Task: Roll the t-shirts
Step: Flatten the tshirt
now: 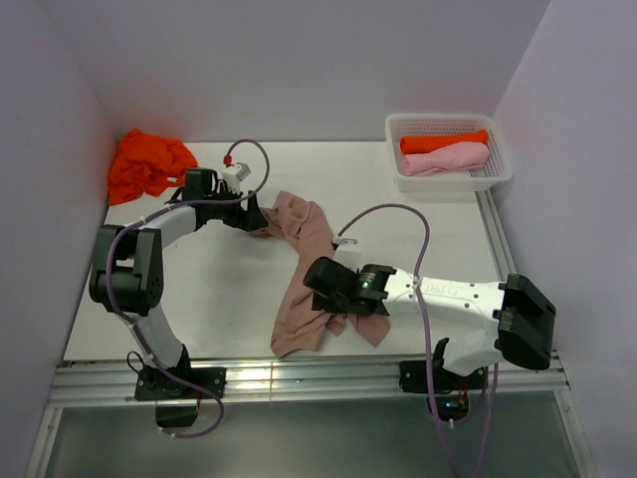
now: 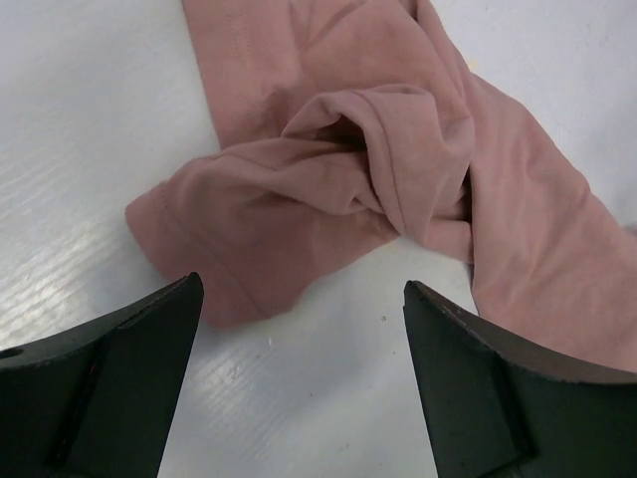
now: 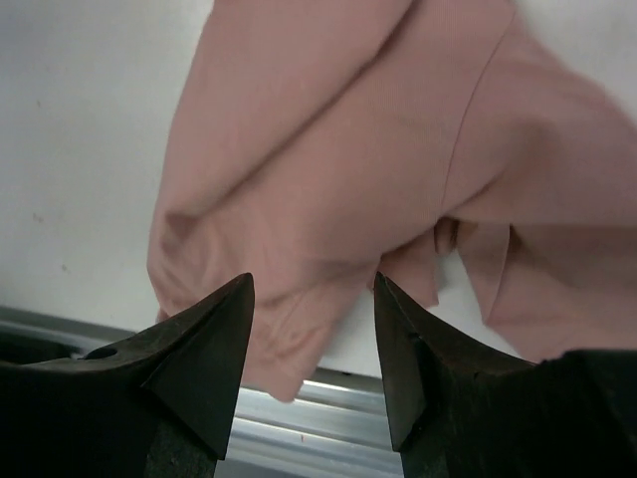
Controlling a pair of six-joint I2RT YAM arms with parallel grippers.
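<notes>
The dusty pinkish-brown cloth t-shirt (image 1: 309, 234) lay crumpled on the white worktop (image 1: 199, 299), its long axis running 12 to 6 o'clock. The left claw (image 2: 299, 289) gaped at its 12 o'clock end. The right claw (image 3: 314, 279) stood parted over the 6 o'clock end, gripping nothing.

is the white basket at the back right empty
No, the white basket holds a rolled orange shirt and a rolled light pink shirt lying side by side.

The dusty pinkish-brown t-shirt (image 1: 299, 269) is plain, on a white tabletop (image 1: 219, 289). The crumpled t-shirt (image 1: 147, 164) is dusty pinkish-brown. The white mesh basket (image 1: 450, 181) holds an orange roll (image 1: 443, 141) and a light pink roll (image 1: 448, 157).
</notes>
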